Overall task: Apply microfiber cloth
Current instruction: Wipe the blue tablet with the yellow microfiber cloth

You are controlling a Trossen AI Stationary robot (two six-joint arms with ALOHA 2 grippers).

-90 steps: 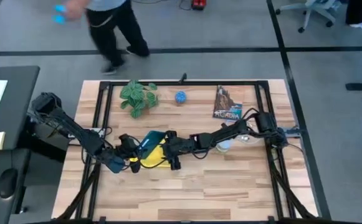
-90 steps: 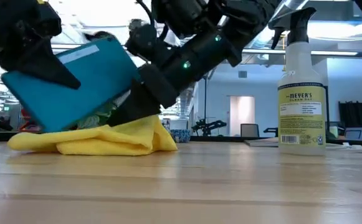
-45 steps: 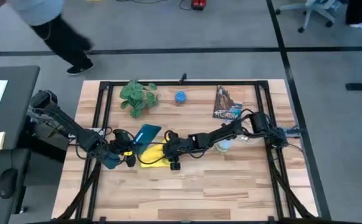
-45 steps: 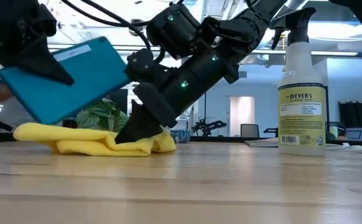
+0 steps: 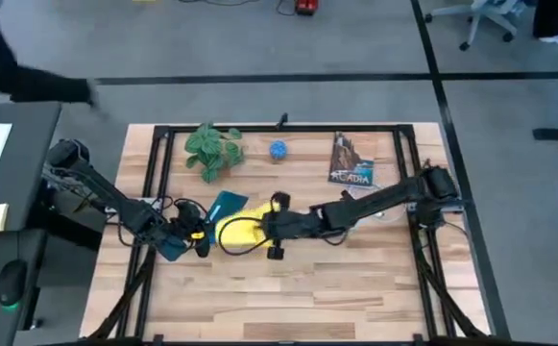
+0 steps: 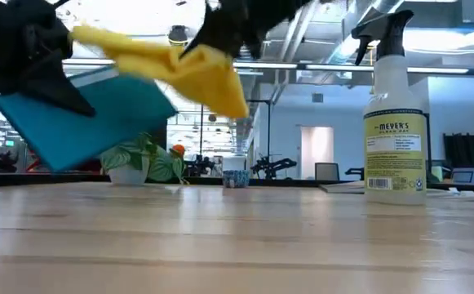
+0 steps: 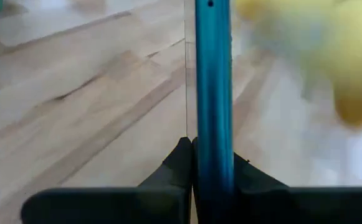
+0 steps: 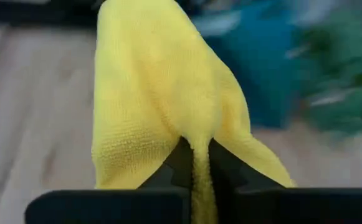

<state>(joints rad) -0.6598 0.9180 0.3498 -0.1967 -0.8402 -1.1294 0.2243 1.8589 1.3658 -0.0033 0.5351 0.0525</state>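
Note:
The yellow microfiber cloth hangs in the air, bunched, with my right gripper shut on it; from above, the cloth shows left of that gripper. My left gripper is shut on a teal-cased tablet, which the low view shows tilted above the table, just under and behind the cloth. The left wrist view shows the tablet edge-on. My left gripper pinches the tablet's near edge between its two fingers, coming from the table's left. The tablet stands on edge in the hold, tilted, lifted clear of the wood. My right gripper pinches a gathered fold of the cloth between its two fingers, reaching in from the table's right. Several layers are bunched there. The cloth is clear of the table and droops slack on both sides of the fingers.
A spray bottle stands at the right, under my right arm in the high view. A potted plant, a small blue patterned cup and a book sit along the far edge. A person is beyond the far left corner.
My right gripper has shut on the cloth and gone up with it. The cloth, which lay bunched on the table under the tablet, now hangs clear, level with the tablet's top edge. The person has walked off to the left.

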